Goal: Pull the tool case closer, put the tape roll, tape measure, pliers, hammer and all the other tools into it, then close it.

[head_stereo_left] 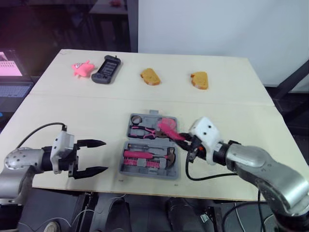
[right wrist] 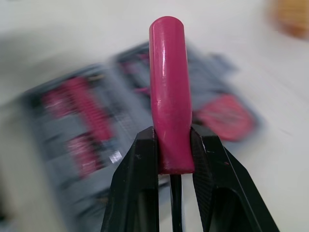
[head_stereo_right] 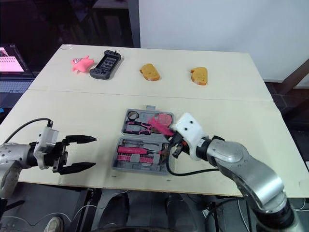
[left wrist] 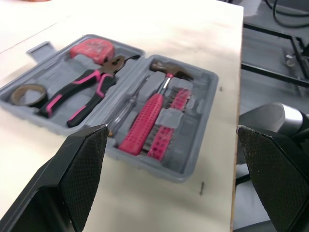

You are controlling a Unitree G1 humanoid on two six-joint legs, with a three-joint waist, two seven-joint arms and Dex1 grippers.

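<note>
1. Slippage is your first worry; the right gripper (right wrist: 173,145) is clamped on the lower end of a pink-handled tool (right wrist: 169,77), so most of the handle juts free beyond the tips and could pivot on any contact.
2. That handle hangs over the far half of the open tool case (head_stereo_left: 145,175), just above the tape measure (left wrist: 91,48) and pliers (left wrist: 82,94); lower it there and you would likely jar them, or leave it lying proud so the lid cannot shut.
3. The case sits between the two grippers, near the front edge of the table (head_stereo_left: 231,111); a hard nudge could slide it.
4. Your left gripper (head_stereo_left: 104,155) hovers beside the case, fingers spread wide, holding nothing; it looks well placed to steady the case.
5. The left wrist view gives you the layout that the handle partly covers in the head views: tape roll (left wrist: 26,94), pliers and tape measure in one half; hammer (left wrist: 154,106) and bits (left wrist: 166,133) in the other; you cannot tell from it which slot is free.
6. The right wrist view gives you the grip itself: both pads (right wrist: 140,169) against the handle, a thin dark shaft running down between them.
</note>
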